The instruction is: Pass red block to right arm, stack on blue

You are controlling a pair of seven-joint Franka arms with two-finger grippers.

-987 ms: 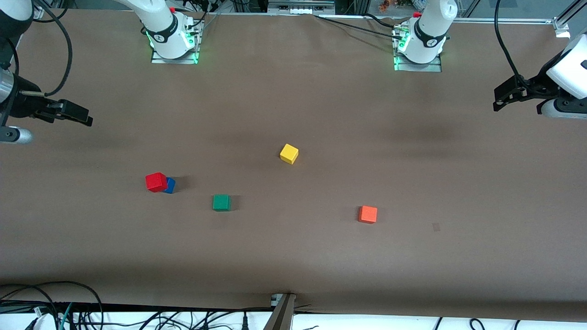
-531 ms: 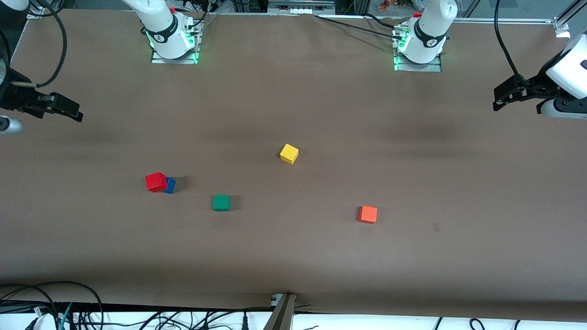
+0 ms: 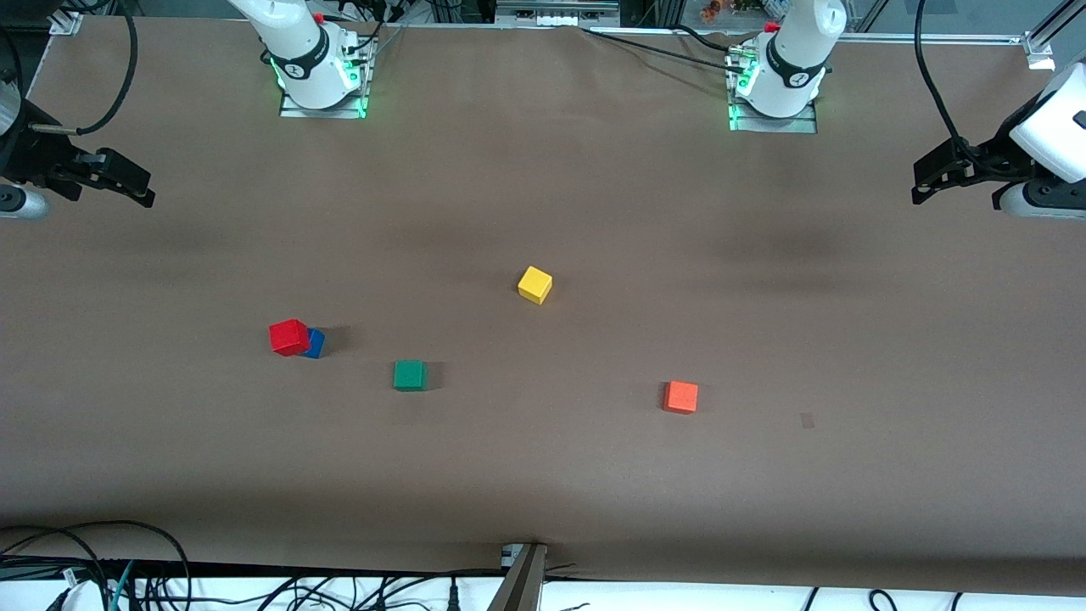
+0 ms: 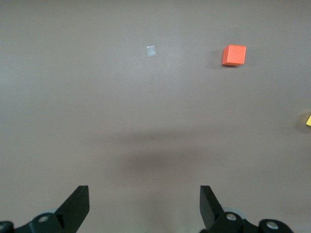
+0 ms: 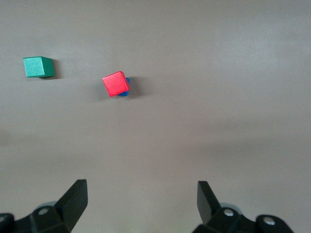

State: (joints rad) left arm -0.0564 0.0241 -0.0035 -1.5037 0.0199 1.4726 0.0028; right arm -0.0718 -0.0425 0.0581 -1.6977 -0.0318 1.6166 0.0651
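Since red block (image 3: 288,337) sits on blue block (image 3: 315,343) w/ both end effectors empty and spread, right end effector (image 3: 127,188) is nearer than left end effector (image 3: 929,180).

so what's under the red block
The blue cube: the red block sits on it, turned askew. Only a blue sliver shows; the rest is covered.

— What do the arms look like?
— Both are glossy white, each base (image 3: 321,81) ringed by a black band and lit green on a metal plate.
— And the ends?
— Black cables loop to each. The left tool (image 3: 933,180) and right tool (image 3: 127,182) are black; the wrist views show dark wedge-shaped fingers (image 4: 75,208) with small silver screws.
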